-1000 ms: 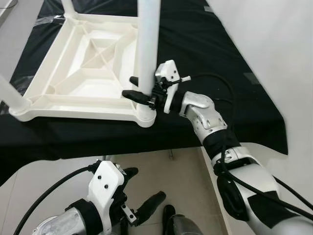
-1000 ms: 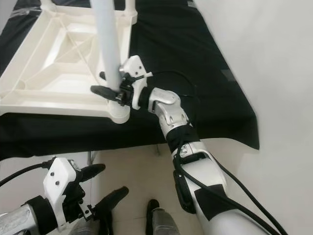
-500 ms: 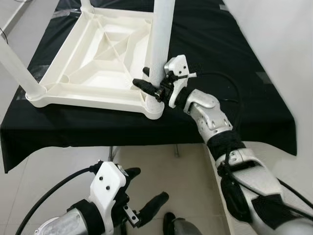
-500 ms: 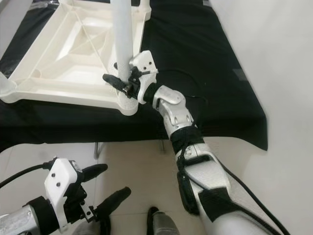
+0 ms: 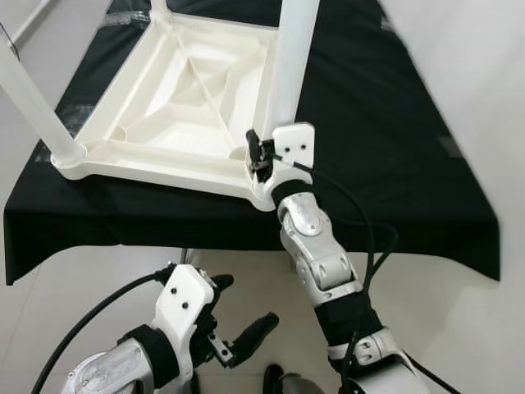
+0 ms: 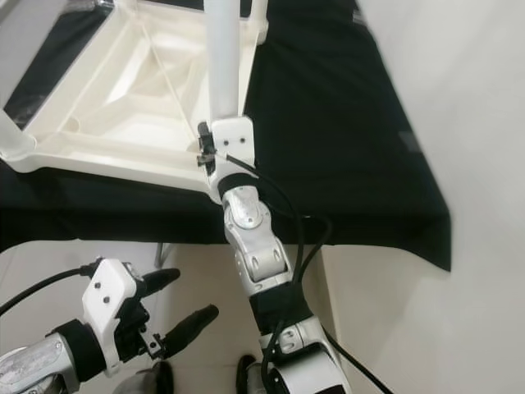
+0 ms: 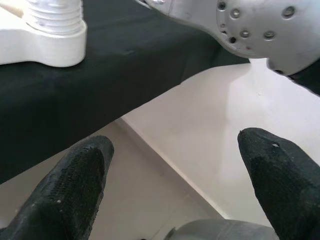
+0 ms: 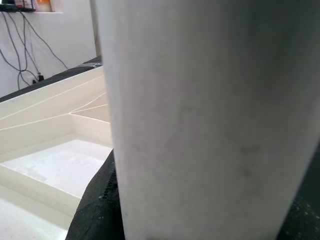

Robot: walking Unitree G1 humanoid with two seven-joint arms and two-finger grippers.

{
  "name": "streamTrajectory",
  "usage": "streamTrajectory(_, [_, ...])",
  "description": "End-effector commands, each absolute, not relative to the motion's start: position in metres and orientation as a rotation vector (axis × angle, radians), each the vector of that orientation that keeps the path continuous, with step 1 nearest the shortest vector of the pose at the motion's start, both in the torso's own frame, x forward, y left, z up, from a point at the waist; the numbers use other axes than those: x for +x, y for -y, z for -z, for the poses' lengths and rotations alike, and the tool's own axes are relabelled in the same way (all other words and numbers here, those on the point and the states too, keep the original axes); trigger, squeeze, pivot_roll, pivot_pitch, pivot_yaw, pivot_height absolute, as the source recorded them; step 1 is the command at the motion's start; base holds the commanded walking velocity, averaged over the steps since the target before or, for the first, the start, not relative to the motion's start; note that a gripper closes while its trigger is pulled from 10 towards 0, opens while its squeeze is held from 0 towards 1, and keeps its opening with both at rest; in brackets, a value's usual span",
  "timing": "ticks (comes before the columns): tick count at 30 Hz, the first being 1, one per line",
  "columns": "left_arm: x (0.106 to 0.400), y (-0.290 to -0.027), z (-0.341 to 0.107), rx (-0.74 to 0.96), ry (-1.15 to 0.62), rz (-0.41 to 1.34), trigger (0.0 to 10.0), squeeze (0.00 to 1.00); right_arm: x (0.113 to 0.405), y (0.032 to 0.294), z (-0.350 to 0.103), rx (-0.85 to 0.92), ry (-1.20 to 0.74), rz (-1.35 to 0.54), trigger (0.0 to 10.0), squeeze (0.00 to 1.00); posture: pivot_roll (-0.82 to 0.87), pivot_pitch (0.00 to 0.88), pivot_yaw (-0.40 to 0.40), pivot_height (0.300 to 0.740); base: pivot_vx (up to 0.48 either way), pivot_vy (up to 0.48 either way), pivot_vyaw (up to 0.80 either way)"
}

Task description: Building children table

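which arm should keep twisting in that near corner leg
Right. The right gripper is closed around the near white leg just above its corner socket on the upturned tabletop. The left gripper hangs open below the black-draped table edge, holding nothing.

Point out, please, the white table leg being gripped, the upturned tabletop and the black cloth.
White table leg [image 5: 289, 74], left eye view: mid-shaft, above the right end effector.
Upturned tabletop [image 5: 176, 135], left eye view: ribbed underside.
Black cloth [image 5: 385, 156], left eye view: bare area.
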State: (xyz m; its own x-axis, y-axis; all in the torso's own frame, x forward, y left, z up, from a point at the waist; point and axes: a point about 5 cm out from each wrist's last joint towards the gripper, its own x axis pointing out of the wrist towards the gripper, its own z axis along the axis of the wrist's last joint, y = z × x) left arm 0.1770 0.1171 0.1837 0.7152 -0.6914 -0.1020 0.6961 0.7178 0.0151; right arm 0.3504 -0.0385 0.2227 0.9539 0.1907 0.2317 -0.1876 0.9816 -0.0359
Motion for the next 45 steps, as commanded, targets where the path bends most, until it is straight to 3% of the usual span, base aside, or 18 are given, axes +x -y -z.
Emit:
streamTrajectory(1, [0.179, -0.116, -0.177, 0.042, -0.108, 0.761, 10.0, 0.0, 0.337, 0.009, -0.148, 0.037, -0.154, -0.185, 10.0, 0.0, 0.05, 0.236, -0.127, 0.74, 0.0, 0.0, 0.0])
streamTrajectory(2, [0.182, -0.116, -0.176, 0.044, -0.104, 0.755, 10.0, 0.0, 0.338, 0.011, -0.147, 0.039, -0.162, -0.172, 10.0, 0.0, 0.06, 0.227, -0.129, 0.74, 0.0, 0.0, 0.0])
streamTrajectory(3, [0.185, -0.116, -0.175, 0.048, -0.099, 0.749, 10.0, 0.0, 0.339, 0.013, -0.147, 0.05, -0.167, -0.178, 10.0, 0.82, 0.06, 0.218, -0.131, 0.74, 0.0, 0.0, 0.0])
streamTrajectory(4, [0.185, -0.116, -0.175, 0.048, -0.099, 0.749, 10.0, 0.0, 0.339, 0.013, -0.147, 0.05, -0.167, -0.178, 10.0, 0.82, 0.06, 0.218, -0.131, 0.74, 0.0, 0.0, 0.0])
streamTrajectory(5, [0.187, -0.117, -0.175, 0.05, -0.093, 0.744, 10.0, 0.0, 0.338, 0.013, -0.149, 0.075, -0.169, -0.198, 10.0, 1.0, 0.06, 0.216, -0.131, 0.74, 0.0, 0.0, 0.0])
streamTrajectory(11, [0.193, -0.118, -0.174, 0.046, -0.073, 0.72, 10.0, 0.0, 0.344, 0.01, -0.168, 0.196, -0.079, -0.33, 10.0, 1.0, 0.06, 0.186, -0.134, 0.74, 0.0, 0.0, 0.0])
streamTrajectory(14, [0.201, -0.12, -0.172, 0.048, -0.048, 0.695, 10.0, 0.0, 0.359, 0.016, -0.207, 0.245, 0.109, -0.594, 10.0, 1.0, 0.06, 0.159, -0.148, 0.74, 0.0, 0.0, 0.0])
streamTrajectory(15, [0.202, -0.12, -0.172, 0.051, -0.043, 0.691, 10.0, 0.0, 0.361, 0.017, -0.216, 0.21, 0.151, -0.672, 10.0, 0.88, 0.06, 0.159, -0.148, 0.74, 0.0, 0.0, 0.0])
streamTrajectory(17, [0.203, -0.121, -0.171, 0.052, -0.037, 0.689, 10.0, 0.0, 0.362, 0.018, -0.22, 0.184, 0.173, -0.714, 10.0, 0.88, 0.06, 0.159, -0.148, 0.74, 0.0, 0.0, 0.0])
streamTrajectory(18, [0.204, -0.12, -0.171, 0.054, -0.032, 0.686, 10.0, 0.0, 0.363, 0.02, -0.223, 0.155, 0.184, -0.773, 10.0, 0.07, 0.07, 0.148, -0.157, 0.74, 0.0, 0.0, 0.0])
streamTrajectory(20, [0.205, -0.12, -0.17, 0.055, -0.028, 0.684, 10.0, 0.0, 0.365, 0.021, -0.226, 0.139, 0.189, -0.808, 10.0, 0.07, 0.07, 0.148, -0.157, 0.74, 0.0, 0.0, 0.0])
streamTrajectory(21, [0.207, -0.12, -0.169, 0.057, -0.023, 0.681, 10.0, 0.0, 0.367, 0.023, -0.229, 0.106, 0.196, -0.869, 10.0, 0.0, 0.07, 0.134, -0.165, 0.74, 0.0, 0.0, 0.0])
streamTrajectory(24, [0.208, -0.119, -0.168, 0.059, -0.016, 0.679, 10.0, 0.0, 0.367, 0.026, -0.237, 0.023, 0.226, -1.01, 10.0, 0.0, 0.08, 0.128, -0.168, 0.74, 0.0, 0.0, 0.0])
streamTrajectory(32, [0.212, -0.118, -0.165, 0.074, 0.003, 0.688, 10.0, 0.0, 0.376, 0.031, -0.247, -0.131, 0.221, -1.165, 10.0, 0.0, 0.09, 0.106, -0.174, 0.74, 0.0, 0.0, 0.0])
streamTrajectory(33, [0.213, -0.118, -0.165, 0.075, 0.006, 0.691, 10.0, 0.0, 0.376, 0.031, -0.246, -0.144, 0.204, -1.203, 4.0, 0.0, 0.09, 0.103, -0.176, 0.74, 0.0, 0.0, 0.0])
streamTrajectory(34, [0.214, -0.118, -0.165, 0.075, 0.01, 0.693, 10.0, 0.0, 0.377, 0.031, -0.246, -0.144, 0.182, -1.239, 0.0, 0.0, 0.09, 0.102, -0.179, 0.74, 0.0, 0.0, 0.0])
streamTrajectory(45, [0.215, -0.121, -0.168, 0.013, 0.037, 0.681, 10.0, 0.0, 0.382, 0.041, -0.241, -0.082, 0.11, -1.278, 0.0, 0.0, 0.09, 0.094, -0.186, 0.74, 0.0, 0.0, 0.0])
